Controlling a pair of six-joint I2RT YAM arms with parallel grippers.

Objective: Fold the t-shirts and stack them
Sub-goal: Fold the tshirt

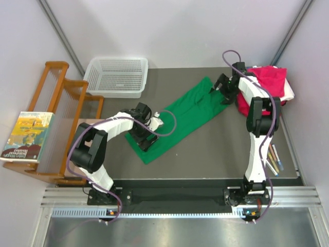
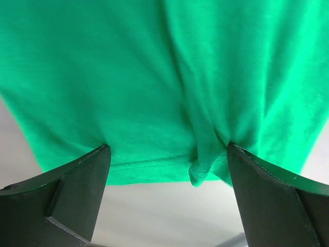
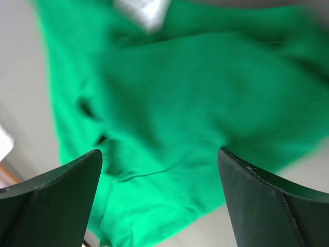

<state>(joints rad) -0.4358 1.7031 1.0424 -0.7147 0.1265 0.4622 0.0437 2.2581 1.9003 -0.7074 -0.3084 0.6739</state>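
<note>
A bright green t-shirt [image 1: 185, 116] lies stretched diagonally across the dark table, from near left to far right. My left gripper [image 1: 145, 136] is open over its near-left hem; the left wrist view shows the hem edge [image 2: 154, 164] between the spread fingers [image 2: 77, 190]. My right gripper [image 1: 222, 88] is open over the shirt's far-right end, with green cloth [image 3: 169, 128] between its fingers [image 3: 267, 200]. A pile of magenta-pink, white and red shirts [image 1: 270, 85] sits at the far right.
A white mesh basket [image 1: 117, 76] stands at the back left. A wooden rack [image 1: 61, 113] with a book [image 1: 28, 136] stands along the left edge. Several pens [image 1: 272, 159] lie near the right edge.
</note>
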